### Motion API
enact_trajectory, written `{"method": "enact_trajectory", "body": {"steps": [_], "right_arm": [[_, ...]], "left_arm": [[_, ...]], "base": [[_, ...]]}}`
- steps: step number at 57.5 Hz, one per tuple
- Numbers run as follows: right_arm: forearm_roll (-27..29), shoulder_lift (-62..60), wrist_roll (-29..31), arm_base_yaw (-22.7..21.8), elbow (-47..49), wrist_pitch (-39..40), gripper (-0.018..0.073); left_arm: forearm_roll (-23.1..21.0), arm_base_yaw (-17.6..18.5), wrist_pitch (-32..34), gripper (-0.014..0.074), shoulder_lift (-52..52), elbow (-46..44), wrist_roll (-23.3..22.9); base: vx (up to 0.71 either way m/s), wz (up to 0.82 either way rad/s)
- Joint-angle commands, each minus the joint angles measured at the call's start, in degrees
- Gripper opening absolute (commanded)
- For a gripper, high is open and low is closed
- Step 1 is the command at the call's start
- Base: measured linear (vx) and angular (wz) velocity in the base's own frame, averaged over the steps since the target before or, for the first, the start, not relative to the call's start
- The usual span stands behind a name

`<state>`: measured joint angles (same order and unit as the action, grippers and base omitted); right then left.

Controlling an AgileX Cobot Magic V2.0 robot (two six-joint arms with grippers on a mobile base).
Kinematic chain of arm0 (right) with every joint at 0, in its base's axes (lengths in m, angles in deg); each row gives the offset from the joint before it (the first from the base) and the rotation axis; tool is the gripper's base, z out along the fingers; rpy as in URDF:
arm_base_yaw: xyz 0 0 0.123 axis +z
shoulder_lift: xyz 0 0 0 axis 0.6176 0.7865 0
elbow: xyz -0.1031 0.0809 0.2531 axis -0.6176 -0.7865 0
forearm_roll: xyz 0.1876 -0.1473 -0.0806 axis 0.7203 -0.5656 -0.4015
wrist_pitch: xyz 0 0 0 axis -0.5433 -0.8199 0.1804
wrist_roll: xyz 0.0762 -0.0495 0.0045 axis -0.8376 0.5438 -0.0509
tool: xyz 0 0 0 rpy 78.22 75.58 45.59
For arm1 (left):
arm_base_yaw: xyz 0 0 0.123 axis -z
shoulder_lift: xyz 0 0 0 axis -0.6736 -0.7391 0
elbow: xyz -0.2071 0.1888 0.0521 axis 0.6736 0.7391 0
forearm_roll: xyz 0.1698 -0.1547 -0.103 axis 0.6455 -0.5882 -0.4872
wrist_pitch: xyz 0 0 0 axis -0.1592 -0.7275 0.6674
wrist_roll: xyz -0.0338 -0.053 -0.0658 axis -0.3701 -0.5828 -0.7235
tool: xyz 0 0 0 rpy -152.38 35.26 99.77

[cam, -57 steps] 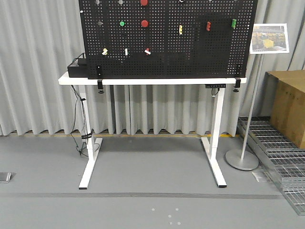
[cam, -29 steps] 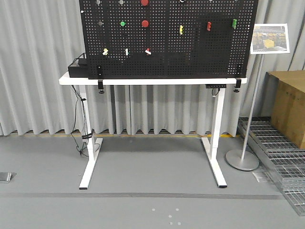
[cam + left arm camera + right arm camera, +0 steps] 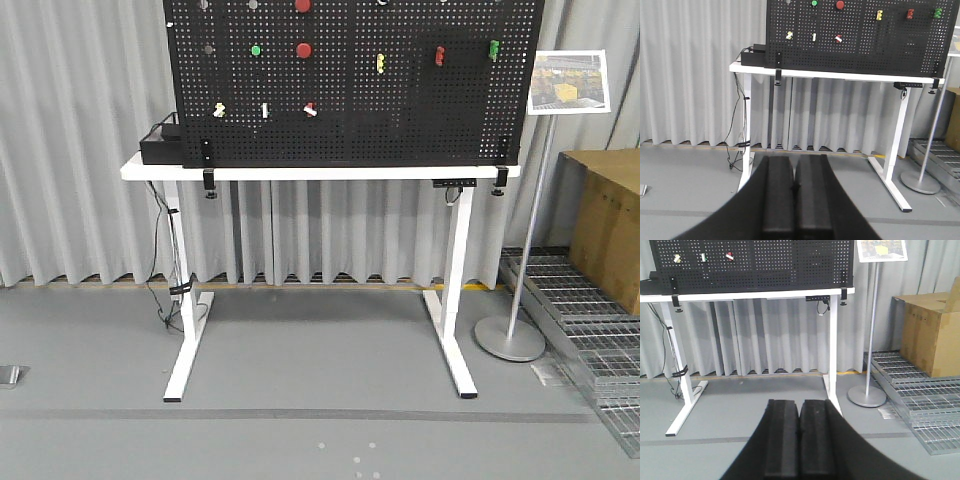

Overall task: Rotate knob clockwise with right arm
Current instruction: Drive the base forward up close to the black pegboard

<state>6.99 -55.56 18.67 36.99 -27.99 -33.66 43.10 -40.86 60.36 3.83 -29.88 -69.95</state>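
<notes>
A black pegboard stands upright on a white table across the room. It carries small fittings: red round pieces, a green one, a dark round one, and yellow, red and green handles to the right. At this distance I cannot tell which is the knob. My left gripper is shut and empty, low and far from the board. My right gripper is shut and empty, also far from the board.
A sign on a pole stand is right of the table. A cardboard box and metal grates lie at the far right. A black box with cables sits on the table's left end. Grey curtains hang behind.
The whole scene has shifted slightly in the front view; the table and board look a little nearer. The grippers do not show in the earlier frames.
</notes>
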Motion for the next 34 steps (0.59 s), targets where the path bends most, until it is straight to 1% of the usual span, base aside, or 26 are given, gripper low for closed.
{"method": "enact_trajectory", "body": {"steps": [1,19,34], "right_arm": [[-0.5,-0.6,0.6,-0.2,-0.3,4.6,-0.0009],[-0.5,-0.6,0.6,-0.2,-0.3,4.6,-0.0009],[-0.5,-0.6,0.6,-0.2,-0.3,4.6,-0.0009]], "left_arm": [[-0.4,-0.1,4.7,-0.0006,0.0,0.7,-0.6],[-0.4,-0.1,4.7,-0.0006,0.0,0.7,-0.6],[-0.4,-0.1,4.7,-0.0006,0.0,0.7,-0.6]], "base": [[0.13,-0.01],[0.21,0.03],[0.33,-0.06]]}}
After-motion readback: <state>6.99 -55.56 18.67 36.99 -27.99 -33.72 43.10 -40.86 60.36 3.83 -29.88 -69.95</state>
